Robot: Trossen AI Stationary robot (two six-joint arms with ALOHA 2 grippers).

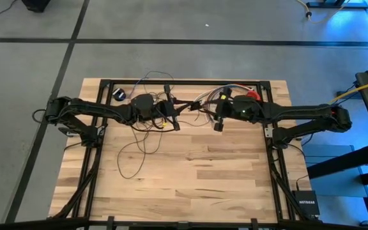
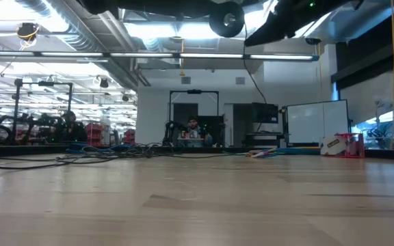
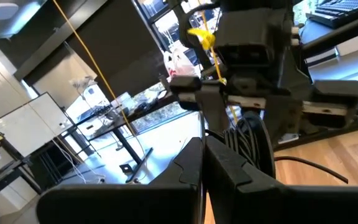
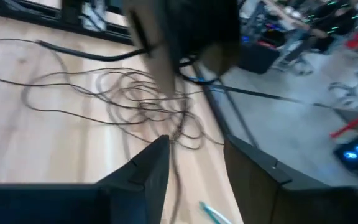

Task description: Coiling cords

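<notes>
From the overhead camera I see a pale wooden table (image 1: 190,172) with both dark arms stretched across its far half, reaching toward each other. The left gripper (image 1: 171,110) and the right gripper (image 1: 217,115) sit near one another over the middle of the far edge. The cords (image 1: 139,144), a thin dark wire, lie in loose loops under and in front of the left arm, trailing toward the table's centre. A small black round puck (image 1: 119,94) rests near the far left corner. A short bundle of multicoloured wires (image 1: 211,96) lies at the far edge by the right gripper.

From the table-level camera I see bare wood up close, the arms as dark shapes along the top edge, and a tangle of the cords (image 2: 108,152) on the far side of the table. A person sits in the room beyond.

From the left wrist camera I see the left gripper (image 3: 202,152) with its two dark fingers pressed together, the thin rim of a black spool of cord between them. The right arm's gripper faces it close by.

From the right wrist camera I see the right gripper (image 4: 194,158) with its fingers spread apart, a clear gap between them. The cords (image 4: 142,99) lie in overlapping loops on the wood just beyond, one strand running down into that gap.
</notes>
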